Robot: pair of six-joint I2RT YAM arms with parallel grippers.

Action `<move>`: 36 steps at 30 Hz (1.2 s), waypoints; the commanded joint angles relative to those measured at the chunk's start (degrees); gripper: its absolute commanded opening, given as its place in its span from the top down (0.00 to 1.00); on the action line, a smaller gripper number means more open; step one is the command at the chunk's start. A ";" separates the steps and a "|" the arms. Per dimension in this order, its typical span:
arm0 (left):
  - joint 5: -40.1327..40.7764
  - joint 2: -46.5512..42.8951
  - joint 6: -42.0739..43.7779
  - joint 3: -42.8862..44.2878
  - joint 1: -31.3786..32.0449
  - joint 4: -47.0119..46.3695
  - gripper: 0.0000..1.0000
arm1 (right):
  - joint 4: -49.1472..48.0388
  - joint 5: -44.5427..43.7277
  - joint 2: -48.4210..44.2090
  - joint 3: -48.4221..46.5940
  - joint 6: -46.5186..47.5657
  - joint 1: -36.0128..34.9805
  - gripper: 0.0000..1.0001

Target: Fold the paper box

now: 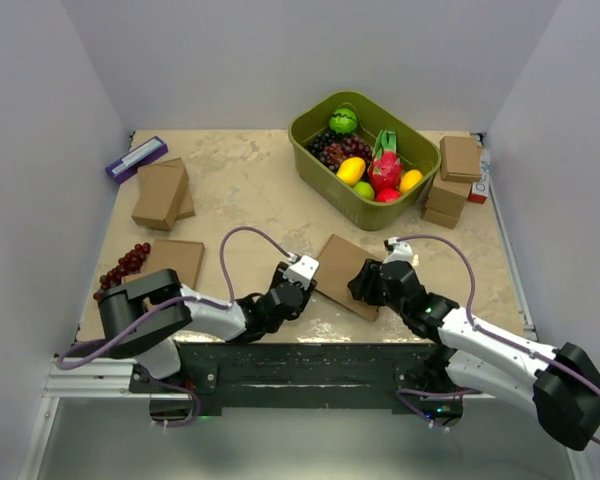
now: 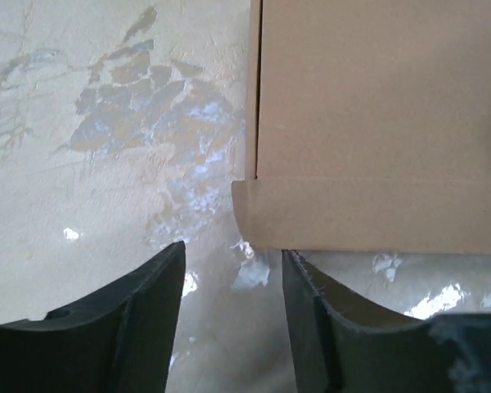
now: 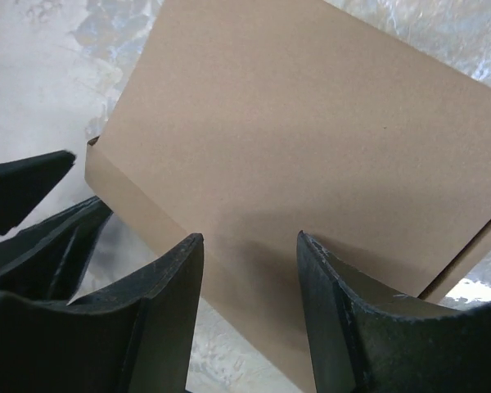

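The paper box (image 1: 342, 273) lies flat and closed on the table between my two grippers, a plain brown slab tilted at an angle. My left gripper (image 1: 302, 290) sits at its left corner. In the left wrist view the box (image 2: 376, 123) fills the upper right, and the left gripper (image 2: 233, 262) stands open just short of the corner flap, holding nothing. My right gripper (image 1: 365, 283) is at the box's right side. Seen from the right wrist, the right gripper (image 3: 250, 241) is open over the near edge of the box (image 3: 295, 139), gripping nothing.
An olive-green tub (image 1: 302, 140) of fruit stands at the back centre. Small cardboard boxes are stacked at back right (image 1: 458, 160) and back left (image 1: 160, 195). Another brown box (image 1: 175, 258) and grapes (image 1: 125, 265) lie at the left. A purple item (image 1: 135, 158) is far left.
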State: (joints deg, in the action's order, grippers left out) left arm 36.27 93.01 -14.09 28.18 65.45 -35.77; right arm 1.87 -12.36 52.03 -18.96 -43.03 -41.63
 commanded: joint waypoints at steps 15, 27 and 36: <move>-32.65 -31.04 -12.19 0.36 -12.43 23.45 0.14 | 4.06 -3.63 -3.14 -2.21 -1.01 -0.12 0.19; -57.70 -28.59 -10.79 9.86 -33.62 31.01 0.08 | 18.26 4.80 0.27 -9.43 3.22 14.90 0.09; -70.71 -25.78 -5.44 17.95 -42.85 39.19 0.07 | 17.03 6.21 -2.11 -4.60 -5.92 17.28 0.16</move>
State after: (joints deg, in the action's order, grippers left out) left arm -25.15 65.52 -23.94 41.17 25.65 -0.93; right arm 19.31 -7.20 51.20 -25.39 -43.94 -24.88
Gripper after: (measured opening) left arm 0.927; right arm 0.863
